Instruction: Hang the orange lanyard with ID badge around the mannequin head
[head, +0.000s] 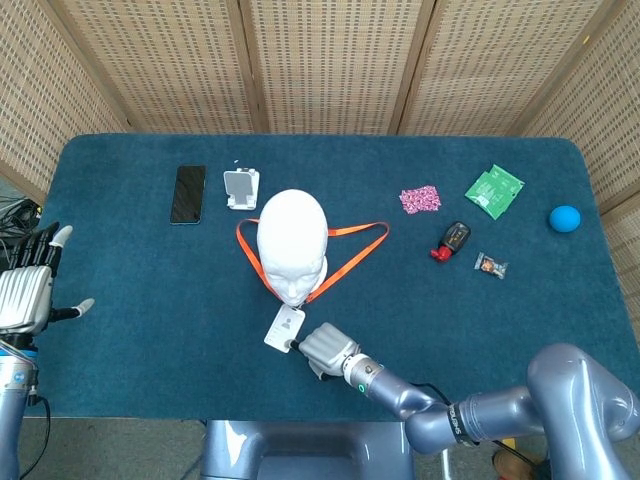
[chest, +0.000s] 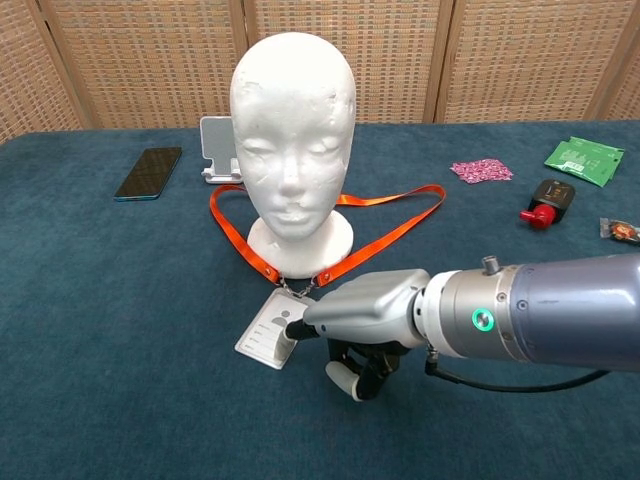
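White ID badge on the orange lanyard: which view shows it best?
Chest view. The white ID badge lies close to the camera, its printed face and clip visible, with the right hand touching its edge. In the head view the badge is a small white card below the white mannequin head, detail unreadable.
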